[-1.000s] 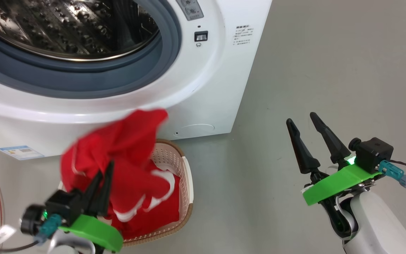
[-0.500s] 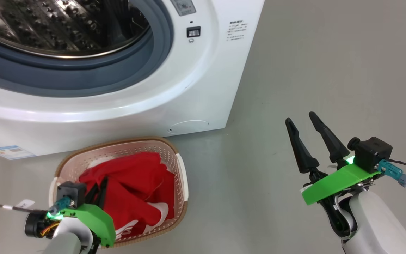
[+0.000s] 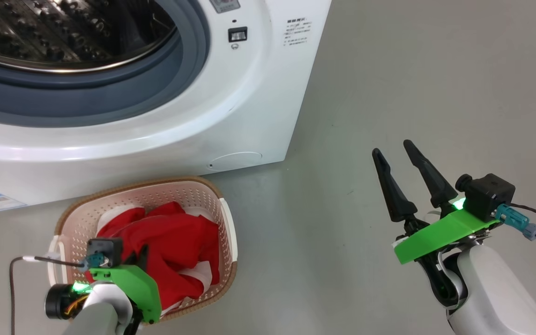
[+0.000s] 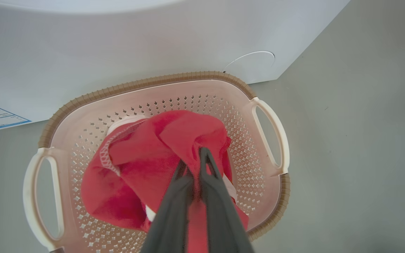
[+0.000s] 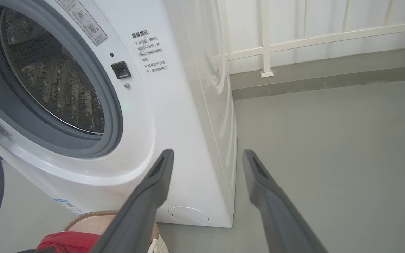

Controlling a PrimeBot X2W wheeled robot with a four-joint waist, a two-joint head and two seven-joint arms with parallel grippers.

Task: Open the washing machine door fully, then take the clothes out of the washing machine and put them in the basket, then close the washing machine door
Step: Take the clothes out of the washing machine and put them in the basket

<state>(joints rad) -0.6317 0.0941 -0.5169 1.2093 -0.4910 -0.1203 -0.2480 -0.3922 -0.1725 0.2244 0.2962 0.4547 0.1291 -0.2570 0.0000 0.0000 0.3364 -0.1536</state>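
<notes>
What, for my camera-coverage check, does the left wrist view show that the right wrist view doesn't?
Left wrist view: the left gripper shut on the clothes inside the basket. Right wrist view: the open right gripper, the steel drum, a white railing. Both: the washing machine's white front, the basket's rim, the red clothes, grey floor.

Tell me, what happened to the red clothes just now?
The left gripper carried the clothes down from in front of the washing machine into the basket, and is still pinching them. The right gripper stayed open over the floor; the basket stayed put.
</notes>
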